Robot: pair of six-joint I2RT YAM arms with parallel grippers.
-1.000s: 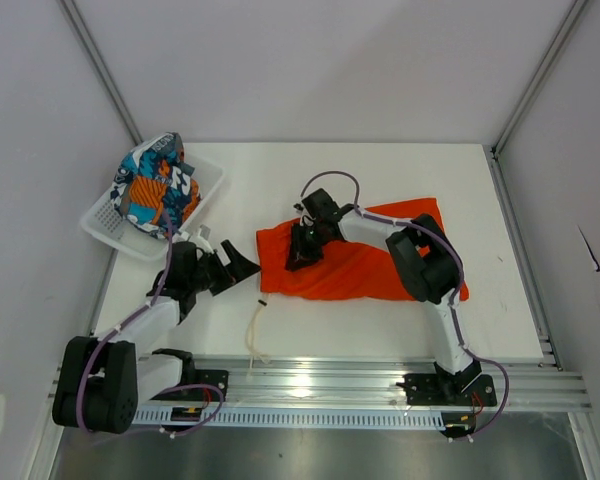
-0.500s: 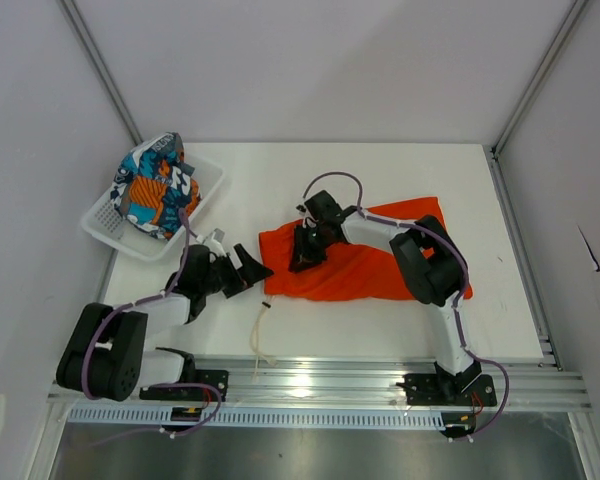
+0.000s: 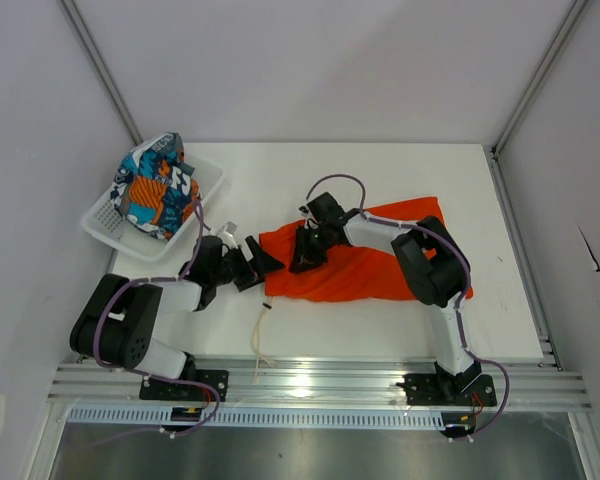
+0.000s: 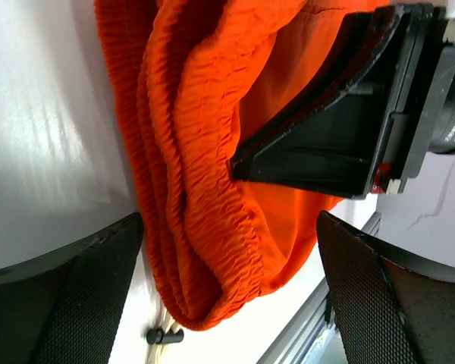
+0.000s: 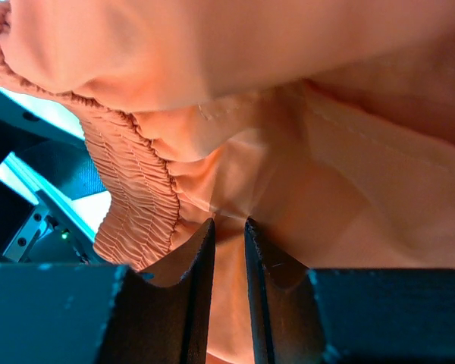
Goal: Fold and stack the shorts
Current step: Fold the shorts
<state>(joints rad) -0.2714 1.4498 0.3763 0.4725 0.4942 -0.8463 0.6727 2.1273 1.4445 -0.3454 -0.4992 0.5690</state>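
Roughly mid-table: orange shorts, spread flat, elastic waistband at nine o'clock, legs out toward three. From the waistband's lower corner, white drawstring trailing toward six, close to the near edge. Far off at ten o'clock, patterned shorts, bundled in the basket, not yet folded.

On the upper part of the waistband, right claw, nearly closed, pinching a small fold of orange cloth between its tips. Just at nine o'clock of the waistband, left claw, spread wide, holding nothing. From its wrist view, gathered elastic lying between the two pads.

Risks, judged from here:
- Only a thin pinch on smooth cloth, likely to slip out on a quick lift or pull.
- Closing the left claw too shallow, catching one layer only, giving a lopsided fold.
- Both claws crowded at the same edge, so a knock between them on any careless approach.
- Loose drawstring liable to snag under a finger or drag over the edge.

Hard to tell:
- How many layers sit in the right pinch.
- Whether the left pads touch the table or hover.
- Right-hand leg partly hidden beneath the right arm.
- Most of the patterned pair buried in its own bundle, shape unreadable.
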